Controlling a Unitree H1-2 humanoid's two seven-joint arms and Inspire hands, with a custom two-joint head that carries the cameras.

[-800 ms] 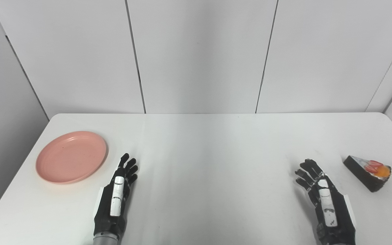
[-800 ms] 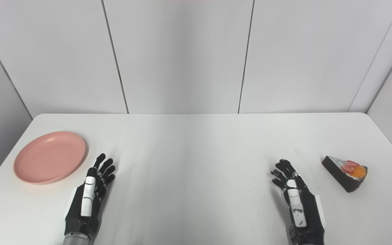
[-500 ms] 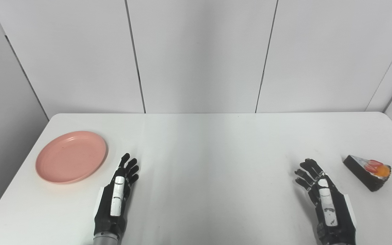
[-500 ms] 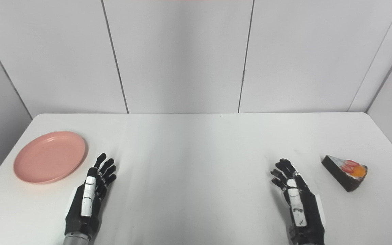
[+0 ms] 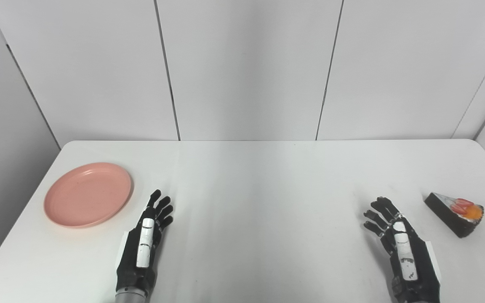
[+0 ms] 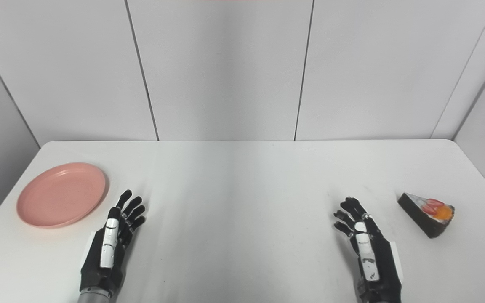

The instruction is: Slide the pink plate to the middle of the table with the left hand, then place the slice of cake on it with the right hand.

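Nearest, at the front edge of the table [image 5: 242, 189]:

- Left hand [image 5: 143, 242]: empty, fingers [image 5: 163, 207] extended and apart, resting low over the table near the front-left. Against the pictures a moment earlier the fingers have fanned a touch wider; the arm itself has not travelled. It sits just right of the plate, not touching it.
- Right hand [image 5: 402, 248]: empty, fingers loosely spread and slightly curled, low over the table at front-right. Its fingers too have fanned very slightly wider than a moment earlier. It lies near the cake, with bare tabletop between them.

Middle distance:

- Pink plate [image 5: 88, 194]: flat on the table's left side, well short of the middle, unmoved.
- Slice of cake [image 5: 454, 213]: dark wedge with red and orange topping, by the right edge, unmoved.

Farthest:

- Wall panels [image 5: 242, 67]: plain white, behind the table.

Status, as a judgement: almost nothing has changed, so neither step has begun. The slight finger spread suggests the left hand is readying its reach for the plate; the right hand's turn comes after.
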